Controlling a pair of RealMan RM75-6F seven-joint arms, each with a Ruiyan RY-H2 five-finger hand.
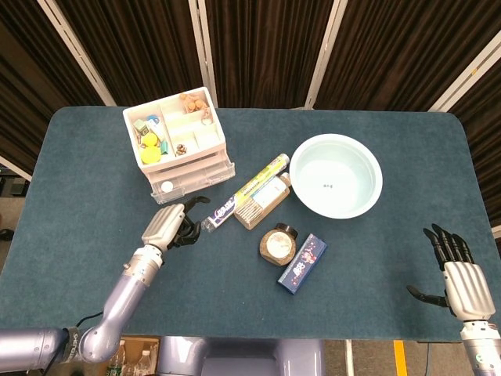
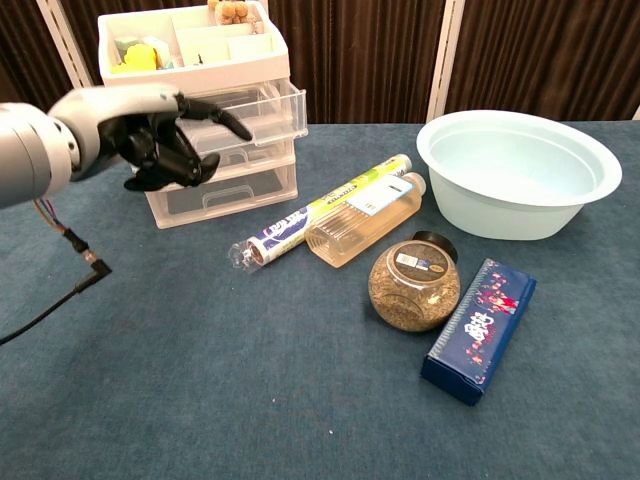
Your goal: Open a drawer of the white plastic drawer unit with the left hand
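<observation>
Blue cloth table (image 1: 94, 235), dark curtains behind. Nearest: right hand (image 1: 458, 274) at the near right edge, fingers spread, held nothing. Left hand (image 2: 150, 135) hovered just in front of the white plastic drawer unit (image 2: 215, 120) at far left, mostly curled with one finger out, gripped nothing. Top drawer (image 2: 255, 110) stood partly pulled out; opening judged largely done.
</observation>
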